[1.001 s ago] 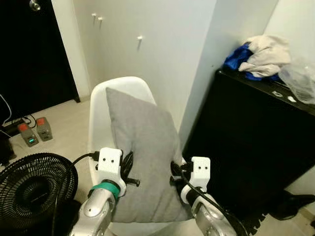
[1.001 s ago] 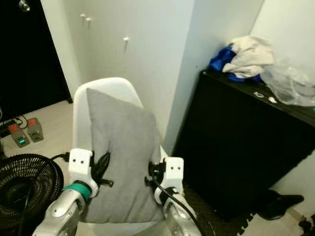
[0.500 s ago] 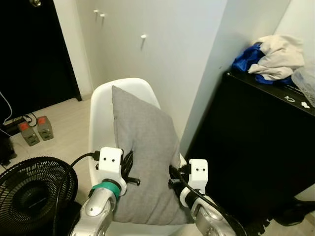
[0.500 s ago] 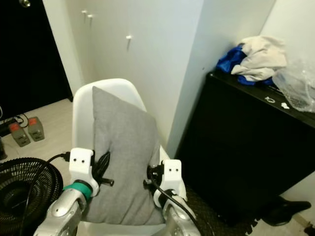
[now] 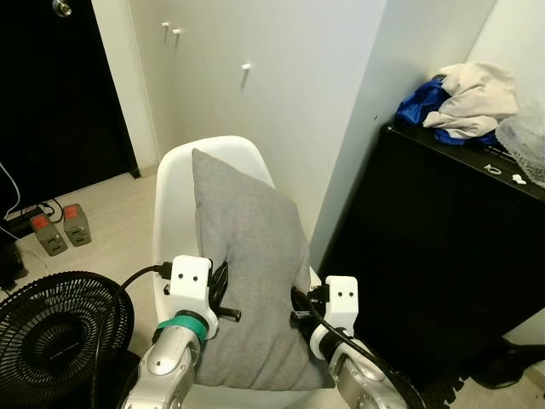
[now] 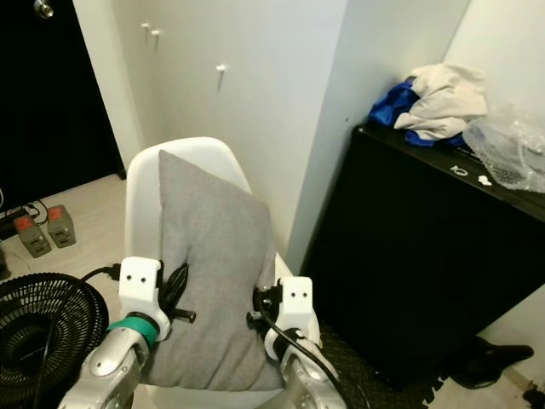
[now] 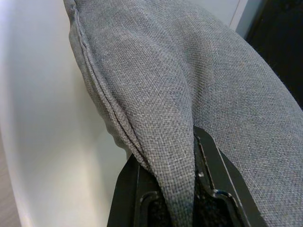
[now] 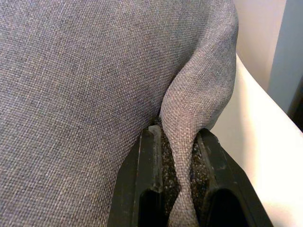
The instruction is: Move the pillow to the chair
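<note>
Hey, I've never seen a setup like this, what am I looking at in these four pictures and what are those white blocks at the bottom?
The white blocks are the wrists of a walking household robot with two silver arms. The two wide pictures come from cameras in its head, looking down. The two close-ups come from cameras on its wrists, looking along each hand's black fingers. The left hand and the right hand each pinch a side edge of a grey pillow, which stands upright in a white chair. In the close-ups you see the fabric squeezed between the fingers. Nearby are a black fan on the floor and a black cabinet with clothes piled on top.
</note>
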